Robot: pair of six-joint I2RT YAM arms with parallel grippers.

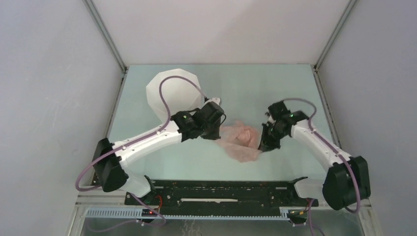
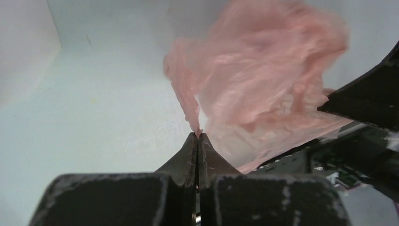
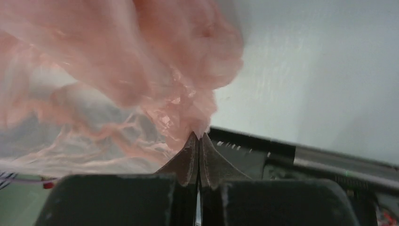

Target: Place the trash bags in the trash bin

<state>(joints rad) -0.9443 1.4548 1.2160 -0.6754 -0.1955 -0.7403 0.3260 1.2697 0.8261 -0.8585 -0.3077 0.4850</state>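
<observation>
1: Two pincers, one bag. Top view: the pale-pink trash bag is bunched between the arms over the table. The left gripper is at its left edge and the right gripper at its right. The white trash bin sits back-left, just behind the left wrist and apart from the bag. Can't make out its mouth from here.

2: Risk there?

1: The left arm sits between the bag and the bin. If the arms swing unevenly, the film may stretch or tear. The left wrist could also knock the bin, which looks light.

2: Left wrist view?

1: Jaws pressed together on a thin twist of film at the very tips, with the rest of the bag billowing beyond. It's a small bite and could slip out under tension.

2: Right wrist view?

1: Same here. Tips shut on a pinch of film, with the bag hanging loose to the left. Can't tell how much film is caught. The bag looks about as wide as the bin, so if it's let go too high the soft film may drape over the rim rather than drop in.
</observation>
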